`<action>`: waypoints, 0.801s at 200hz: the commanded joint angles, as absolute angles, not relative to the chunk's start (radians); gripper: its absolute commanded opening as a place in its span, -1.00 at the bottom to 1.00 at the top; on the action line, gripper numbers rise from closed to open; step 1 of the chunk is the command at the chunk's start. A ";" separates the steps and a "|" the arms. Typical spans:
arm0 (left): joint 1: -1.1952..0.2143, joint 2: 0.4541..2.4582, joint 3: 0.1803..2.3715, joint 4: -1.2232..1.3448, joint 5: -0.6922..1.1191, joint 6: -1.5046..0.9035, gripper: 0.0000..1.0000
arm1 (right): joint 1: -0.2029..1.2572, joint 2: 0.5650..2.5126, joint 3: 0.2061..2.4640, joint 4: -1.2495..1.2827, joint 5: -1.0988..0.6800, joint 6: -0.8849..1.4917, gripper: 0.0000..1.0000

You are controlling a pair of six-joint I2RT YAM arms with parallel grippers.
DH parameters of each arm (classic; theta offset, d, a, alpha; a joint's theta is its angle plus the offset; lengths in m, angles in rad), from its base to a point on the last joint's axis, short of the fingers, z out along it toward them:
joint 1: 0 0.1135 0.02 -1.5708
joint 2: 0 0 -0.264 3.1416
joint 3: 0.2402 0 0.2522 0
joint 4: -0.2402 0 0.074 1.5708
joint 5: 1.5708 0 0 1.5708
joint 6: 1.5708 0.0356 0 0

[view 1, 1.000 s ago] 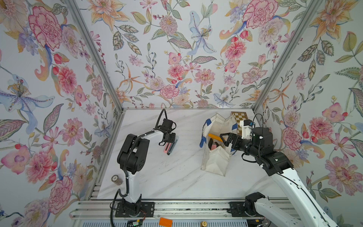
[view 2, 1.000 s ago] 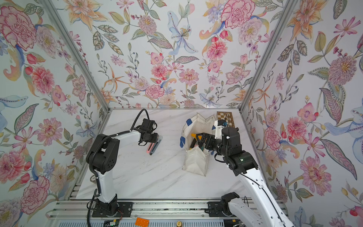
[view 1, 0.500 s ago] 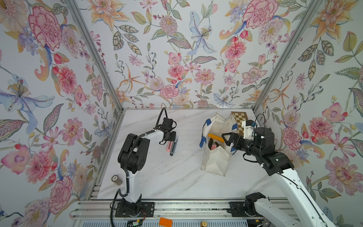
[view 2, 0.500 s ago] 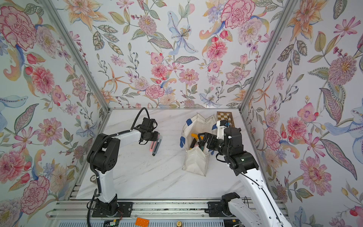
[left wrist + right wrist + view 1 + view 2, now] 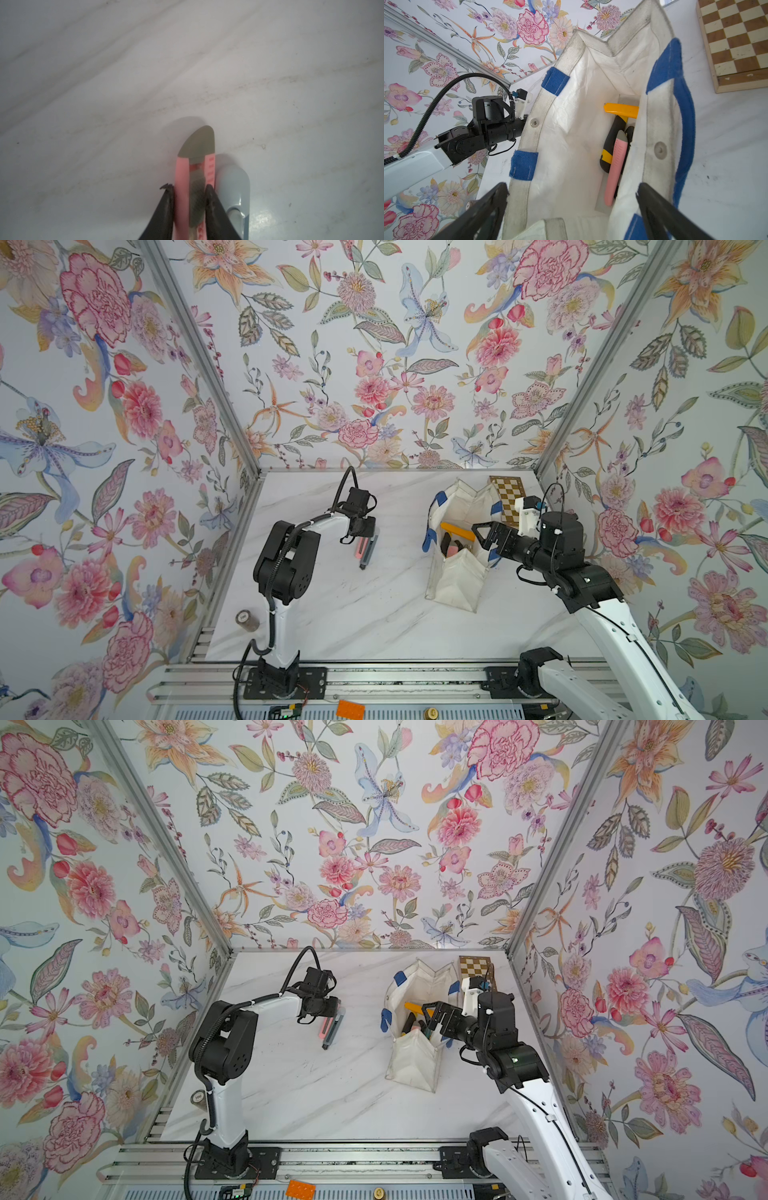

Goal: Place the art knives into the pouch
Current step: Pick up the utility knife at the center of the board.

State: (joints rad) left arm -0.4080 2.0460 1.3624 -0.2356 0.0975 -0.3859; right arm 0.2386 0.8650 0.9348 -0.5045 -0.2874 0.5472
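Note:
The pink art knife (image 5: 358, 548) (image 5: 322, 1028) (image 5: 196, 149) with a grey tip sits low over the marble table, and my left gripper (image 5: 362, 531) (image 5: 189, 187) is shut on its body. Its black fingertips (image 5: 167, 193) press both sides. The white pouch (image 5: 453, 580) (image 5: 411, 1065) (image 5: 571, 124) with blue straps stands open to the right. My right gripper (image 5: 478, 537) (image 5: 432, 1015) (image 5: 572, 187) is open, its jaws hovering above the pouch's right edge.
A pale blue cutter (image 5: 370, 549) (image 5: 232, 187) lies right against the pink knife. Inside the pouch are a yellow-and-black tool (image 5: 620, 110) and another pink knife (image 5: 614, 166). A chessboard (image 5: 509, 497) (image 5: 737, 41) lies behind the pouch. A small brown cylinder (image 5: 247, 620) stands front left.
My left gripper's jaws have closed in on the pink art knife. The right gripper has stayed open at the pouch mouth, barely moving.

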 commanded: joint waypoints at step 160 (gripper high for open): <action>-0.501 2.162 1.439 -0.421 -0.026 -0.368 -0.32 | 0.143 0.818 0.890 -0.504 -0.366 0.527 0.98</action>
State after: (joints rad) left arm -0.4885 2.0960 1.4395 -0.2989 0.0204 -0.3805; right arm 0.1555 0.8364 0.9016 -0.5049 -0.3405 0.5453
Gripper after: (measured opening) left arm 0.335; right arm 0.991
